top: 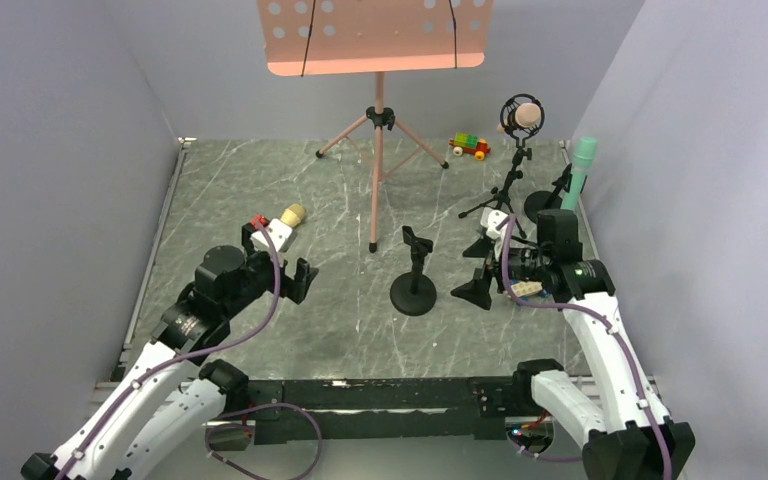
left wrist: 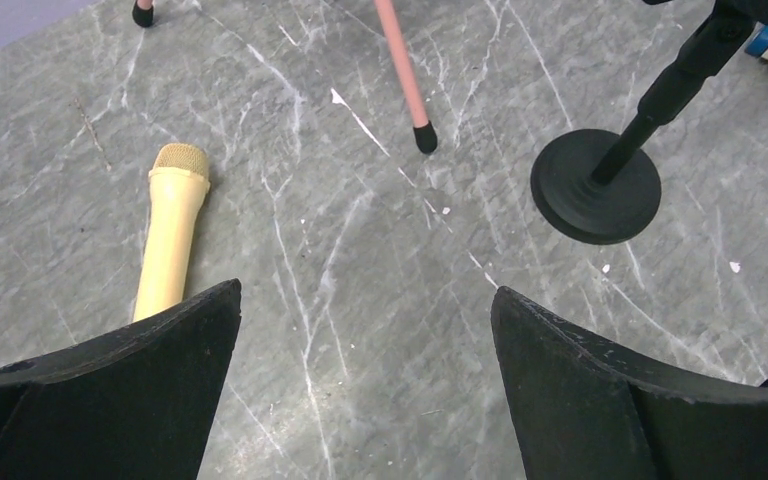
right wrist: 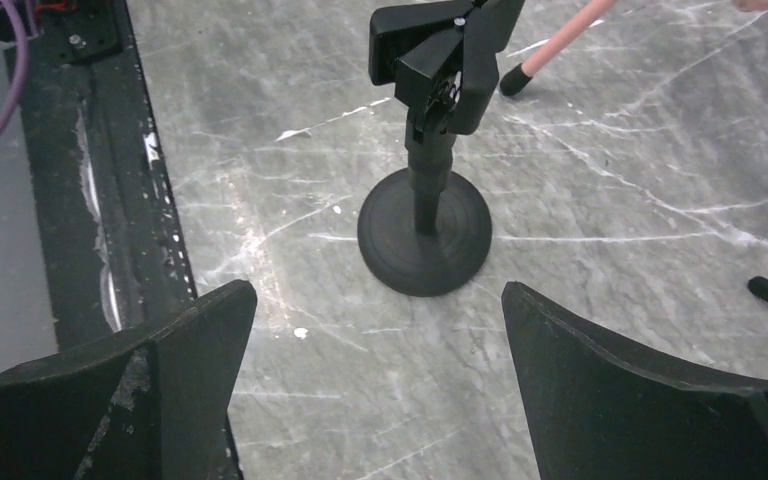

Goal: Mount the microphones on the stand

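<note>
Yellow microphone (left wrist: 172, 240): lies flat on the table with its head pointing away from the arms, well left of the vacant stand. Nothing touches it, and its tail is hidden behind a finger in the left wrist view.
Pink microphone (top: 525, 115): sits in the ring mount of the small tripod stand (top: 513, 175) at the far right.
Teal microphone (top: 582, 165): stands upright by the right wall, apparently already held over a round black base (top: 540, 207).
Vacant stand (top: 414, 275): black with a round foot, its top clip empty, mid-table between the two arms.
Left gripper (left wrist: 365, 295): fingers are spread wide with nothing between them; the yellow microphone lies ahead and to its left.
Right gripper (right wrist: 380, 295): jaws stand wide apart and empty, facing the vacant stand from close by.
Step in hand: judging by the layout, two of three are mounted, and the approach to the last one is under way.
Next move calls for: swinging the left gripper leftward over the yellow barrel and closing across its width. The right could then steady the stand.
Surface: grey marble-patterned tabletop (top: 260, 180), flat and hard.
Room: pale grey walls on three sides, a pink music stand (top: 375, 35) at the back, and a brick toy car (top: 469, 146) to its right.
</note>
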